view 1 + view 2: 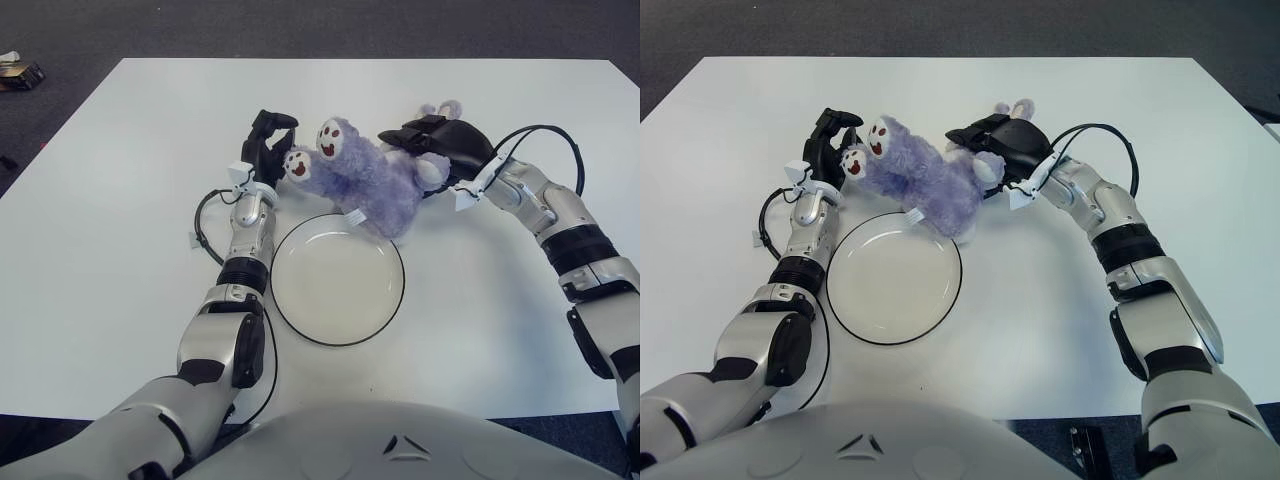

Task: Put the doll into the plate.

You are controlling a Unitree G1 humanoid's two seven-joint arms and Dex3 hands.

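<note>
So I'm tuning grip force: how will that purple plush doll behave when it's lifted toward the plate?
Probably soft and floppy: the purple plush doll sprawls, feet up, between the left hand and the right hand, which covers its head end. Likely light for its bulk, being fuzzy fabric. It shouldn't roll, though limbs may sag or snag on the plate rim.

doll (365,180) on desk (120,200) just behind plate (337,280) | right hand (440,145) closing over head end | left hand (268,150) beside feet

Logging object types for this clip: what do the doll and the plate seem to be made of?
Doll: soft plush, going by its fuzzy purple pile and stitched paw pads. Plate: smooth and glossy, white with a dark rim; ceramic or plastic, I cannot tell which.
</note>
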